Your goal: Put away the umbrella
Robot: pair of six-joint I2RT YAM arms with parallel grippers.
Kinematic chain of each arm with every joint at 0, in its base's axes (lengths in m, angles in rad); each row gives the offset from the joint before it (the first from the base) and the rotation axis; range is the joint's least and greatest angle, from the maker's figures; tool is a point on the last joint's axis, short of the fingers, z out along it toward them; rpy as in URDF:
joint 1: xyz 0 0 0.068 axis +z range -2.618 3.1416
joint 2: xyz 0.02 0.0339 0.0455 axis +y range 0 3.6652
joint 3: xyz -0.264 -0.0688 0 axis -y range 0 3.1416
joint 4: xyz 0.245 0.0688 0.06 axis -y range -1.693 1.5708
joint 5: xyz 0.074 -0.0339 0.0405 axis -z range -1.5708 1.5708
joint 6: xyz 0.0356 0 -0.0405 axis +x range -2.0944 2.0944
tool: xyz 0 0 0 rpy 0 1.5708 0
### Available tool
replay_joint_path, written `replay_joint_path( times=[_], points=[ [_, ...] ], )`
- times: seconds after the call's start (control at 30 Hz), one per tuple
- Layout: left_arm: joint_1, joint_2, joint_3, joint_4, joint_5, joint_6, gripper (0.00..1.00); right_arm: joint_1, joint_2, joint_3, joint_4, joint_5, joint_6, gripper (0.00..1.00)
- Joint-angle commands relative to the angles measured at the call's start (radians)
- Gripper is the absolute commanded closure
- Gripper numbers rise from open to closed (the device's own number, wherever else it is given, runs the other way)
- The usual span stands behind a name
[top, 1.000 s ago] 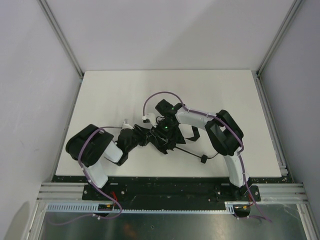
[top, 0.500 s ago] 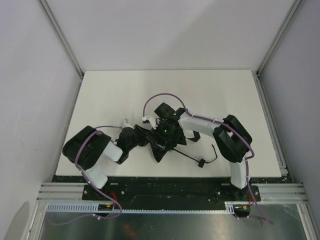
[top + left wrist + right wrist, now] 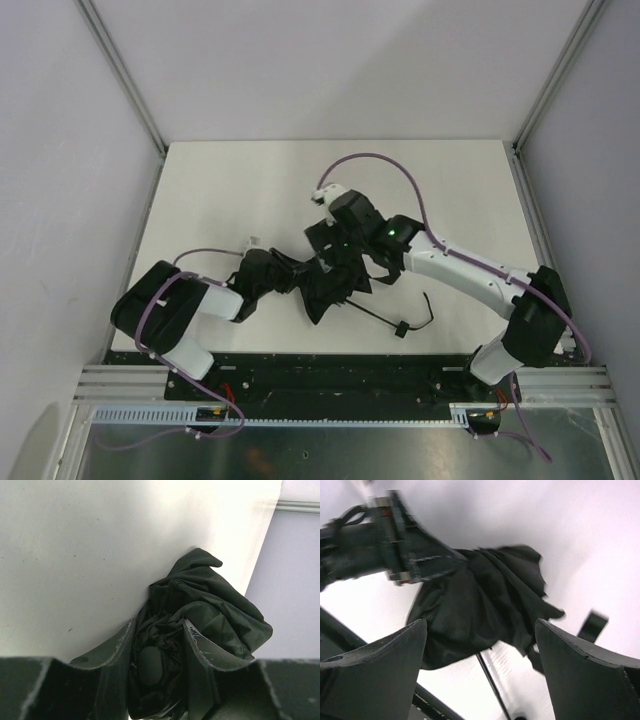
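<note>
Your right gripper [image 3: 335,245] has just let go. A second ago it was pinched down on the black fabric; now its fingers stand wide apart and hang above the umbrella [image 3: 322,288] with nothing between them. The right arm has also swung out, its elbow carried toward the right edge of the counter [image 3: 230,190] and its wrist pushed further back over the bundle.

Your left gripper [image 3: 272,275] has not changed. It stays clamped on the left end of the umbrella, and the left wrist view shows a rounded black knob and bunched fabric squeezed between its two fingers.

The umbrella lies on the counter near the middle, toward the near edge, about where it was. It is a crumpled, loose heap, with folds of fabric flaring out to the right of the left gripper. A thin cord [image 3: 400,327] trails from it toward the near right.

For the task, this reads as the end of one gather or tuck, not the finish. The fabric is not yet wrapped snugly and nothing binds it. You have one hand anchoring the bundle and the other free, so the next grasp should probably take the loose flaps on the right side. Watch that the released fabric does not spring open.
</note>
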Motion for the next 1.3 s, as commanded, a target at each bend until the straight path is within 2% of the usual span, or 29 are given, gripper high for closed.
replay_joint_path(
  times=[0.0, 0.13, 0.3, 0.4, 0.53, 0.6, 0.67, 0.7, 0.73, 0.77, 0.8, 0.83, 0.9, 0.97, 1.07, 1.13, 1.27],
  points=[
    [-0.011, -0.019, -0.001, -0.208, -0.050, 0.097, 1.00, -0.126, -0.094, -0.141, 0.005, 0.106, 0.452, 0.07],
    [-0.012, -0.030, 0.003, -0.210, -0.045, 0.105, 1.00, -0.229, -0.248, -0.407, 0.145, 0.009, 0.767, 0.02],
    [-0.014, -0.047, 0.004, -0.210, -0.043, 0.112, 1.00, -0.329, -0.405, -0.662, 0.215, 0.052, 1.077, 0.01],
    [-0.019, -0.058, 0.004, -0.210, -0.045, 0.110, 1.00, -0.345, -0.392, -0.713, 0.236, 0.063, 1.212, 0.01],
    [-0.025, -0.066, 0.006, -0.209, -0.049, 0.108, 1.00, -0.338, -0.297, -0.727, 0.291, 0.067, 1.321, 0.01],
    [-0.025, -0.067, 0.007, -0.209, -0.049, 0.107, 1.00, -0.330, -0.246, -0.729, 0.316, 0.076, 1.368, 0.08],
    [-0.028, -0.071, 0.007, -0.208, -0.052, 0.107, 1.00, -0.312, -0.211, -0.730, 0.344, 0.148, 1.394, 0.21],
    [-0.029, -0.076, 0.005, -0.208, -0.056, 0.109, 1.00, -0.306, -0.200, -0.730, 0.362, 0.187, 1.394, 0.29],
    [-0.030, -0.080, 0.004, -0.207, -0.060, 0.112, 1.00, -0.300, -0.192, -0.730, 0.382, 0.229, 1.389, 0.45],
    [-0.030, -0.085, 0.003, -0.206, -0.065, 0.115, 1.00, -0.298, -0.188, -0.729, 0.401, 0.268, 1.377, 0.67],
    [-0.030, -0.092, 0.000, -0.206, -0.070, 0.117, 1.00, -0.296, -0.191, -0.727, 0.418, 0.304, 1.355, 0.83],
    [-0.030, -0.099, -0.002, -0.205, -0.071, 0.119, 1.00, -0.295, -0.197, -0.721, 0.424, 0.336, 1.321, 0.92],
    [-0.030, -0.114, -0.008, -0.203, -0.074, 0.123, 1.00, -0.284, -0.211, -0.679, 0.411, 0.399, 1.214, 0.98],
    [-0.031, -0.126, -0.013, -0.199, -0.074, 0.128, 1.00, -0.260, -0.221, -0.624, 0.432, 0.459, 1.050, 0.99],
    [-0.032, -0.132, -0.022, -0.193, -0.073, 0.124, 1.00, -0.245, -0.236, -0.607, 0.610, 0.485, 0.815, 1.00],
    [-0.032, -0.129, -0.024, -0.186, -0.073, 0.122, 1.00, -0.256, -0.230, -0.605, 0.761, 0.437, 0.703, 1.00],
    [-0.032, -0.123, -0.027, -0.172, -0.074, 0.113, 1.00, -0.279, -0.176, -0.583, 0.995, 0.338, 0.624, 1.00]
  ],
)
